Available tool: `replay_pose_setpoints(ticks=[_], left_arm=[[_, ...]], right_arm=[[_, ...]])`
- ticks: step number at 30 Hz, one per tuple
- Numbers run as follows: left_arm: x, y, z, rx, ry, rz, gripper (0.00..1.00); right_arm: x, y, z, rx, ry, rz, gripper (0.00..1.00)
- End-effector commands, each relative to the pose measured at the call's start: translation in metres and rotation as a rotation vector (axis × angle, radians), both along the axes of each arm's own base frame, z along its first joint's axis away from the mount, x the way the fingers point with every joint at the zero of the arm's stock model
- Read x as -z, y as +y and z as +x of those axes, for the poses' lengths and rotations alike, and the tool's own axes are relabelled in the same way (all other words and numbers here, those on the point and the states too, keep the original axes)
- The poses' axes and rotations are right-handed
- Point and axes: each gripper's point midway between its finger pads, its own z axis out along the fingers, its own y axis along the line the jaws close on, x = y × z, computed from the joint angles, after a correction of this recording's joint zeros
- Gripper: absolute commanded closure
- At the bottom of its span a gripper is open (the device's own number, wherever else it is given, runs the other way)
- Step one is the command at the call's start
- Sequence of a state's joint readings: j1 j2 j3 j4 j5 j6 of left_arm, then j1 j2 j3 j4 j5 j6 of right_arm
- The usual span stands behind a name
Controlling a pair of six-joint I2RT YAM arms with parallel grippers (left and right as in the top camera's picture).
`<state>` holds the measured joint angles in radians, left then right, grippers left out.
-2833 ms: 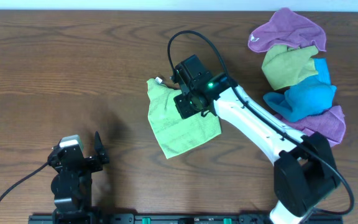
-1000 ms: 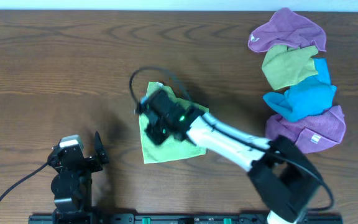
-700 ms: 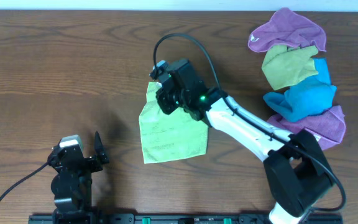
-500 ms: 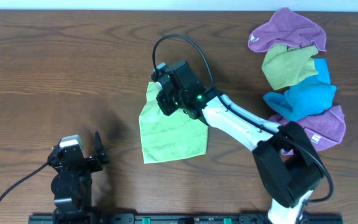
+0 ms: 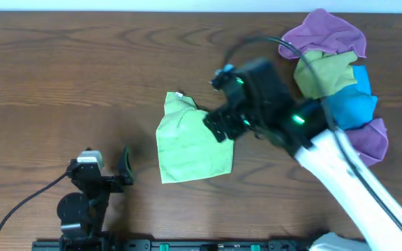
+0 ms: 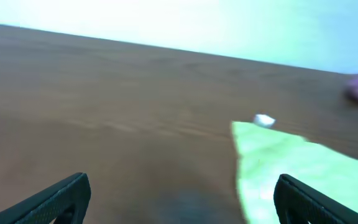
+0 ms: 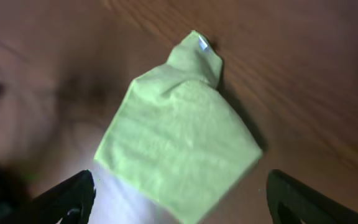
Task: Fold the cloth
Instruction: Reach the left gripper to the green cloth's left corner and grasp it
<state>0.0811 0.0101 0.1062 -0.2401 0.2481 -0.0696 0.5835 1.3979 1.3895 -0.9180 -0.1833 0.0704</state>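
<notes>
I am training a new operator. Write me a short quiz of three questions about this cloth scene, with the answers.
1. True or false: the left pincer and the right pincer both stand open.
2. In the pile of cloths, which colour lies between the far purple cloth and the blue cloth?
3. The lime-green cloth lies: A on the table, B on the pile, C in the right pincer.
Key: 1 true; 2 the olive-green cloth; 3 A.
</notes>
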Motion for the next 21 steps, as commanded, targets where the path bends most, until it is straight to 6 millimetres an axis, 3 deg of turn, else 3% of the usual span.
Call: replay_pose_setpoints(ticks=[1, 4, 7, 10, 15, 21], left_arm=[[-0.008, -0.046, -0.01, 0.256, -0.011, -0.137, 0.05], [-0.023, -0.087, -0.032, 0.513, -0.014, -0.266, 0.05], [-0.033, -0.099, -0.041, 0.607, -0.045, -0.27, 0.05], [-0.043, -0.098, -0.04, 0.611, -0.091, -0.259, 0.05], [-0.05, -0.104, -0.045, 0.64, -0.055, -0.375, 0.04], [-0.038, -0.09, -0.027, 0.525, -0.012, -0.39, 0.02]], right_arm=[[-0.017, -0.02, -0.02, 0.015, -0.018, -0.017, 0.11], [-0.028, -0.044, -0.059, 0.01, 0.016, -0.034, 0.12], [-0.025, -0.058, -0.086, 0.006, 0.059, -0.045, 0.14], [-0.008, -0.053, -0.113, -0.024, 0.131, 0.023, 0.14], [0.039, -0.044, -0.133, 0.009, 0.223, 0.125, 0.16], [0.054, -0.043, -0.132, 0.021, 0.218, 0.149, 0.16]])
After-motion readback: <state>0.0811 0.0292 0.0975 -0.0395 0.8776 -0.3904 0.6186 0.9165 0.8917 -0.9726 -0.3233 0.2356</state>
